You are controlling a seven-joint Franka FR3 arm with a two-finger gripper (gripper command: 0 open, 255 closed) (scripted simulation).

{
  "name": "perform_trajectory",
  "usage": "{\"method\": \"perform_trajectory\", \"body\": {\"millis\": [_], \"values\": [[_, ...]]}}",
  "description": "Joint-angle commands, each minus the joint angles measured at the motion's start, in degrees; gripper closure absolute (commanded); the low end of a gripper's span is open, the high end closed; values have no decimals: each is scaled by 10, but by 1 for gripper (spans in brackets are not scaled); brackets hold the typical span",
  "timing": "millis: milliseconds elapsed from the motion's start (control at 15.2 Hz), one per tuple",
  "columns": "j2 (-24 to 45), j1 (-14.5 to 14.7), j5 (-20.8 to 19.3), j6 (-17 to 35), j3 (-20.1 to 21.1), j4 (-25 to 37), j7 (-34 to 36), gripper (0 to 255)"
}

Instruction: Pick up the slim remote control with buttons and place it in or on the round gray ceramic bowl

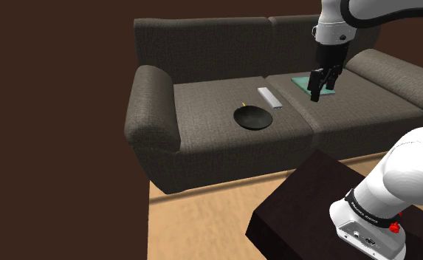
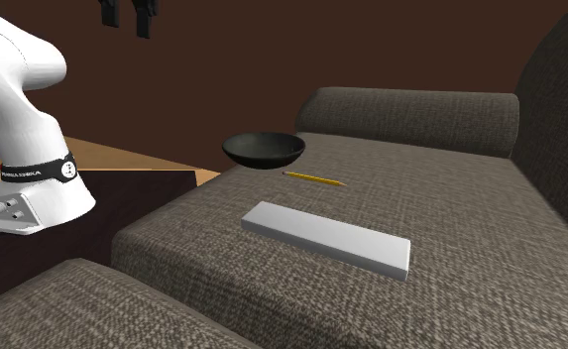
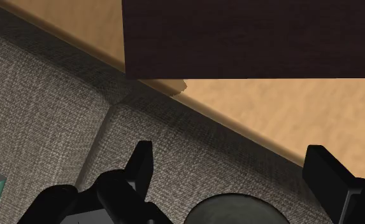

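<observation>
The hand [image 1: 320, 90] hangs released above the sofa [image 1: 210, 100]. Centre it over the pale remote control [image 1: 270, 97], fingers spanning its narrow width, then descend.

Finding: no text, number, brand or sign can be read with certainty.

Item 1: a black band [image 2: 34, 171] circles the foot of the white arm [image 2: 14, 59], at the second exterior view's left. It carries one short line of small white lettering, too small to make out. The shoulder view shows this band at the lower right, above the stand [image 1: 291, 214], with pale flecks that do not resolve into letters.

Item 2: the pale panel [image 2: 14, 208] under the band bears small dark round marks. Whether any is a label cannot be told.

Item 3: the remote control [image 2: 326, 238], near on the sofa seat, shows a plain pale grey top face.
</observation>
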Motion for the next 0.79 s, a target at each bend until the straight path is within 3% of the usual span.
{"method": "perform_trajectory", "body": {"millis": [0, 726], "values": [[0, 0, 0, 0, 0, 0, 0, 0], [189, -34, -22, 198, -65, 31, -18, 0]]}}
